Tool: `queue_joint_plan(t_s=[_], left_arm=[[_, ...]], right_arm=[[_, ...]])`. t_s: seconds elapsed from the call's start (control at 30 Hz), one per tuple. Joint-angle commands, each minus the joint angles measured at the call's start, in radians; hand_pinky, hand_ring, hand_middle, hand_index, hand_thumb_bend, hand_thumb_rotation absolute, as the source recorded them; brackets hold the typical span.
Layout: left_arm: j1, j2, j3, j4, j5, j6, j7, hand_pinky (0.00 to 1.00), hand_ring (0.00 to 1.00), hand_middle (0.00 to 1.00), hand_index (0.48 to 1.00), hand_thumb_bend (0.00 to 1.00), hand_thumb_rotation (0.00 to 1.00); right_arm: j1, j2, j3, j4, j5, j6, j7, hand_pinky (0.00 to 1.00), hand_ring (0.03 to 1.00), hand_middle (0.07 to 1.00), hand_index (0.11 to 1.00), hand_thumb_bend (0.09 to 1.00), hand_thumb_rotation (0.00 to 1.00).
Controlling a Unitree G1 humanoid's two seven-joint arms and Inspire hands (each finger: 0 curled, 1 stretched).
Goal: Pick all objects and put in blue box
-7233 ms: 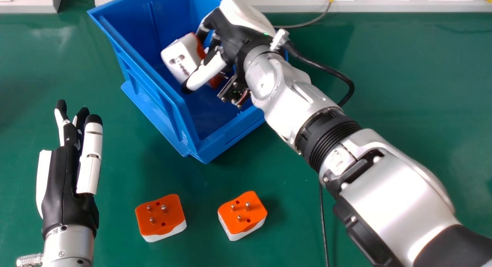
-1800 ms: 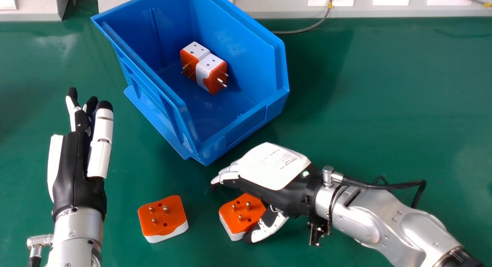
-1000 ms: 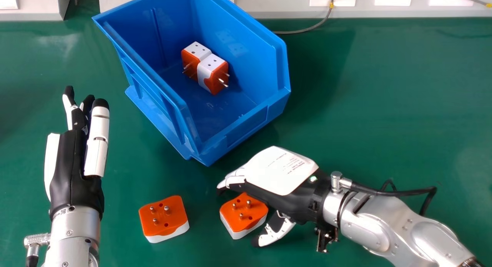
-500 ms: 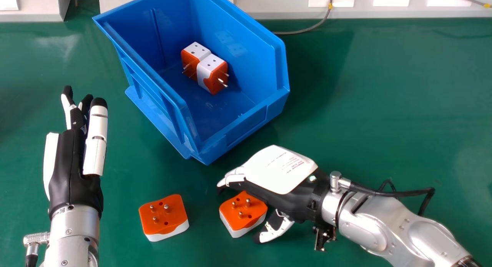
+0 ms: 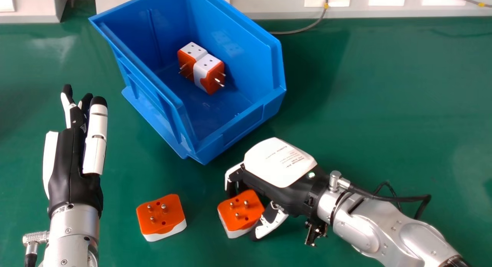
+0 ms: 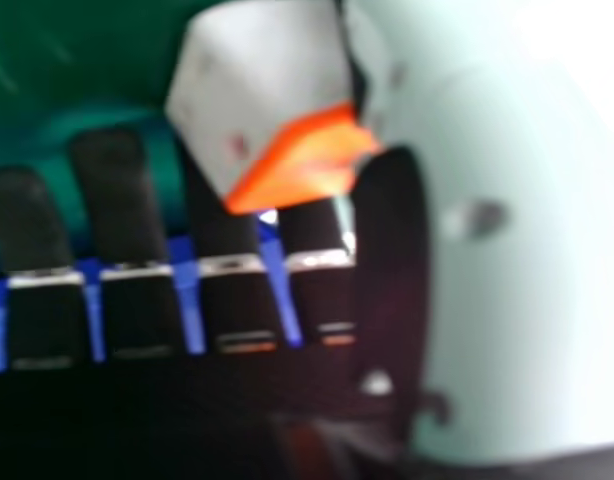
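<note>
Close in, the right hand [image 5: 280,163] is closing on a blocky orange-and-white pronged adapter [image 5: 240,212] between curled fingers and thumb. A matching adapter [image 5: 161,217] lies on the green table [image 5: 369,105], between it and the straight-fingered left hand [image 5: 71,167]. Beyond, a blue plastic box [image 5: 234,130] holds two similar adapters [image 5: 209,75].

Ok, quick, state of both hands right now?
Left hand: open, fingers straight, holding nothing.
Right hand: closing, fingers and thumb around an orange-and-white plug adapter.

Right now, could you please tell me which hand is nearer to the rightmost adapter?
Right: the right hand has the rightmost adapter between its fingers and thumb, while the left hand is farther left, past another adapter.
</note>
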Motion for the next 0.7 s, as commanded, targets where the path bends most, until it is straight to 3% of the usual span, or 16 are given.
queue_joint_plan(t_s=[0.0,0.2,0.67], left_arm=[[-0.003,0.006,-0.002,-0.029,0.008,0.001,0.002,0.95,0.98,0.98,0.983,0.24,0.94],[-0.002,0.003,0.003,-0.04,-0.003,0.009,-0.001,0.95,0.98,0.98,0.983,0.23,0.94],[-0.002,0.004,0.004,-0.039,-0.006,0.011,0.0,0.95,0.98,0.98,0.981,0.23,0.94]], right_arm=[[0.02,-0.009,0.012,0.046,-0.023,0.027,0.018,0.14,0.19,0.343,0.505,0.49,0.09],[0.026,-0.007,0.011,0.028,-0.023,0.053,0.042,0.07,0.122,0.218,0.481,0.492,0.13],[0.051,0.007,-0.012,-0.01,0.005,0.094,0.064,0.05,0.092,0.166,0.47,0.492,0.14]])
